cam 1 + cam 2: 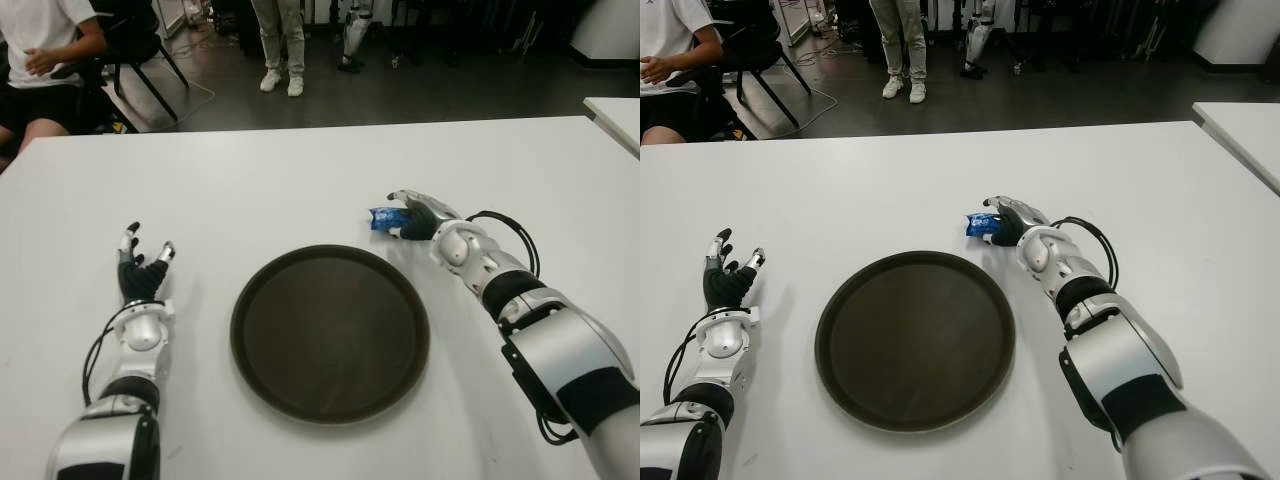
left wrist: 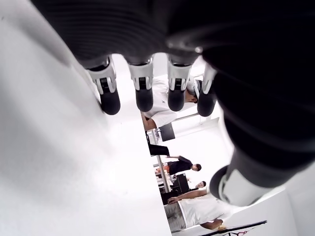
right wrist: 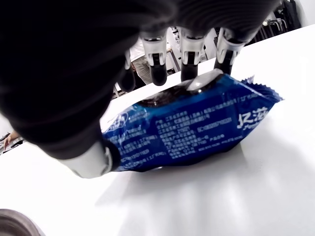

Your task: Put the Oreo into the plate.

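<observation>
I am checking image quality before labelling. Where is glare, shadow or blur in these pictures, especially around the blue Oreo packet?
Right wrist view: the Oreo packet is sharp, with a bright highlight on top and a soft shadow on the table; the right hand is dark and blurred.
Left wrist view: the left hand is a dark silhouette against bright background.
Eye views: the plate shows only faint sheen.

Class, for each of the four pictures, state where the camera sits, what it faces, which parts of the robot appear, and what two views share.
Left eye view: on the head, looking down at the white table; shows both arms, the left robot hand left of the dark plate.
Right eye view: same scene, slightly shifted.
Left wrist view: on the left wrist, facing its spread, empty fingers and people beyond.
Right wrist view: on the right wrist, facing the right robot hand around the blue Oreo pack.
Shared: the pack appears in the eye views too.
</observation>
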Action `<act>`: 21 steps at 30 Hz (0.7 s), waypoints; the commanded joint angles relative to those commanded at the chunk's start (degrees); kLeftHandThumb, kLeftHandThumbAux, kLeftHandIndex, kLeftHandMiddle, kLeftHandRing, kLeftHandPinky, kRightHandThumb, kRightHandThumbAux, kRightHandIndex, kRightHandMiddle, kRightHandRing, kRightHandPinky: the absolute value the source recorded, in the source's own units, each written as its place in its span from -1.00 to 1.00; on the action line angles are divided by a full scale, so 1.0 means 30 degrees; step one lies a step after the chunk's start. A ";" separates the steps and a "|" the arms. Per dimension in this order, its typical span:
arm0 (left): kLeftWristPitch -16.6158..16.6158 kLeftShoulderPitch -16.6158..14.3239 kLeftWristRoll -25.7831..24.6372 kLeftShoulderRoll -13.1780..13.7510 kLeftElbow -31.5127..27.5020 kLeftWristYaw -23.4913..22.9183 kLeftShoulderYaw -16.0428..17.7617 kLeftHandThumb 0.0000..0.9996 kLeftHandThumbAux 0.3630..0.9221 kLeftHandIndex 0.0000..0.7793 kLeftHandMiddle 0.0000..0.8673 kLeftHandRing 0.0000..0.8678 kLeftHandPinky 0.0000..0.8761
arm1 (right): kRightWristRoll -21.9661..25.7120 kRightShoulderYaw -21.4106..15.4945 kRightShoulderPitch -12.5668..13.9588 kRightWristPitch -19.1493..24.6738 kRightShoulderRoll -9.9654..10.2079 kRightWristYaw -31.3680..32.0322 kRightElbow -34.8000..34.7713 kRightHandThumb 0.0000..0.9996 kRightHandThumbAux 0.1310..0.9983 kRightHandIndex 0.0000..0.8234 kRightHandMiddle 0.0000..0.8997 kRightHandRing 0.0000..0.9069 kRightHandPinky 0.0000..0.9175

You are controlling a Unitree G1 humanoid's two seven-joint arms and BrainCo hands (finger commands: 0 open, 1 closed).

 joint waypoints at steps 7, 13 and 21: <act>-0.0001 0.0032 0.0079 0.0005 -0.0038 0.0087 -0.0019 -1.00 0.25 -0.90 -0.93 -0.97 -0.97 | 0.0117 -0.0116 0.0077 0.0065 0.0008 0.0013 0.0009 -0.02 0.33 -1.00 -0.88 -0.90 -0.85; 0.0096 0.0005 0.0235 0.0135 0.0076 0.0195 -0.0128 -1.00 0.24 -0.89 -0.90 -0.94 -0.95 | 0.0141 -0.0159 0.0107 0.0072 -0.0016 0.0032 -0.0006 -0.02 0.36 -1.00 -0.87 -0.89 -0.83; 0.0143 -0.0029 0.0411 0.0246 0.0224 0.0317 -0.0295 -1.00 0.25 -0.88 -0.89 -0.94 -0.95 | 0.0089 -0.0130 0.0089 0.0233 -0.0062 0.0147 0.0004 0.01 0.36 -1.00 -0.88 -0.90 -0.85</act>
